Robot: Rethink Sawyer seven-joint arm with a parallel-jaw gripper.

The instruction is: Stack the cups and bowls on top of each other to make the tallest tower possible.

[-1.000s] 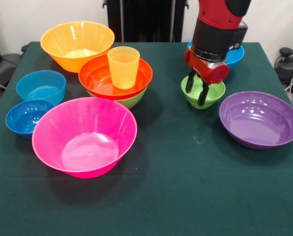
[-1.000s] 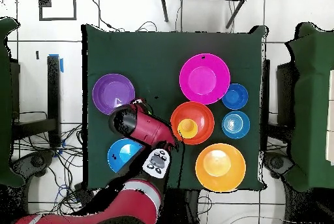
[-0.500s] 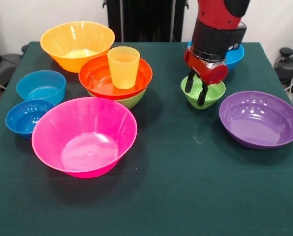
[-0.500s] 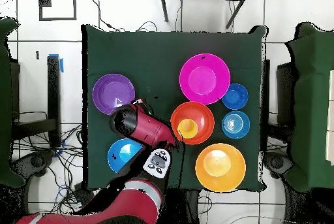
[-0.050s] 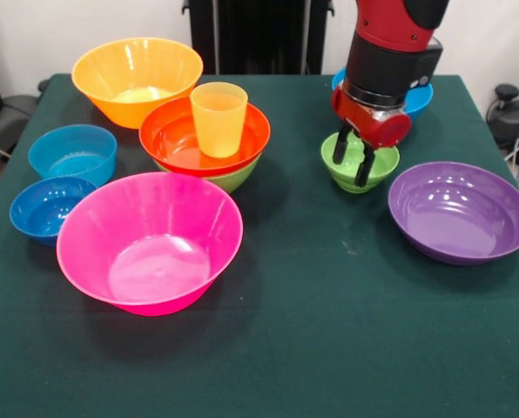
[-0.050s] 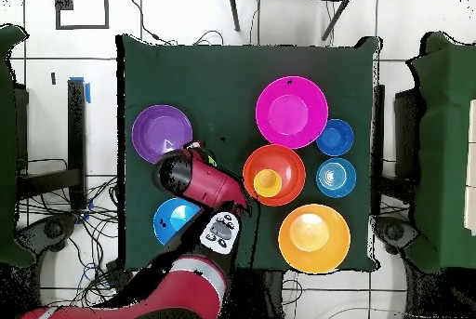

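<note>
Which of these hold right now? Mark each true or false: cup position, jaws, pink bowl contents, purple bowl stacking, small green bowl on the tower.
1. The yellow cup stands upright in the red-orange bowl. True.
2. The gripper has its jaws down at the small green bowl, one finger inside the rim. True.
3. The pink bowl holds a blue bowl. False: it is empty; the two blue bowls sit beside it on the table.
4. The purple bowl is stacked on the orange bowl. False: each sits alone on the table, far apart.
5. The small green bowl already tops the tower. False: it is on the table, apart from the stack.
</note>
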